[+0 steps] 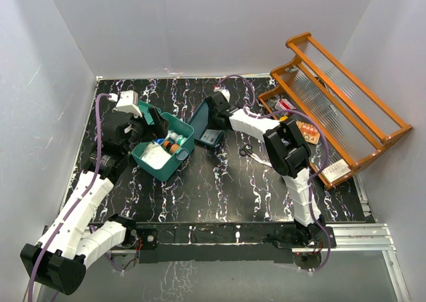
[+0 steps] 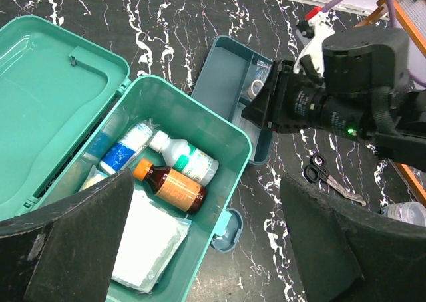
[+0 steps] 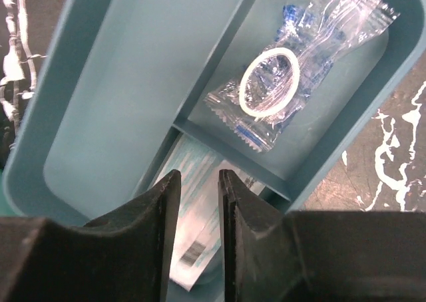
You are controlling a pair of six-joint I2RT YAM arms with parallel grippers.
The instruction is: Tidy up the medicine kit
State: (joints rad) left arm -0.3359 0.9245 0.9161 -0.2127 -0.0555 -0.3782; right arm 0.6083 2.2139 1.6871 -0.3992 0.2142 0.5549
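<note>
The teal-green medicine kit [image 1: 166,157] stands open at the left centre of the table. In the left wrist view its lid [image 2: 46,96] lies back. The box [image 2: 233,142] holds a white bottle [image 2: 190,159], a brown bottle [image 2: 170,185], a blue tube [image 2: 126,149] and a white gauze pack [image 2: 150,242]. My left gripper [image 2: 206,182] hovers above the kit, wide open and empty. The dark-teal divided tray [image 2: 229,82] lies just right of the kit. My right gripper [image 3: 200,175] is down inside the tray with its jaws a narrow gap apart. A white-and-teal sachet [image 3: 200,202] shows blurred through that gap.
A clear packet with a ring [image 3: 286,82] lies in another tray compartment. Black scissors [image 2: 326,179] lie on the marbled table right of the tray. The orange wooden rack [image 1: 339,109] stands at the far right with small packets under it. White walls close in the table.
</note>
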